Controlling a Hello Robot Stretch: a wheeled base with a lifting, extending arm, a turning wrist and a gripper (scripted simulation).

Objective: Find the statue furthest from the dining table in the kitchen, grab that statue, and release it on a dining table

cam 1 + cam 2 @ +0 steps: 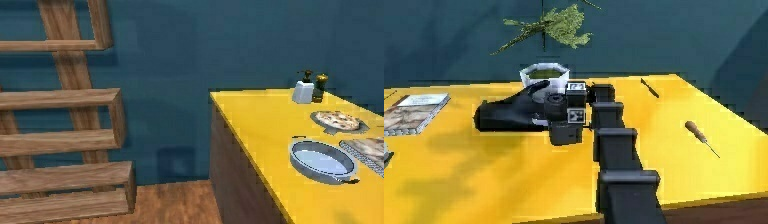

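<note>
Where the arm reached across the yellow table, the gripper showed against the tabletop, just in front of a potted plant.

Fingers: spread and hold could not be told. A dark bulk at their end was possibly the statue, unconfirmed.

Hazards, as judged: the plant could be toppled by any farther reach. The book nearby could be swept aside. The load might drop if poorly seated.
</note>
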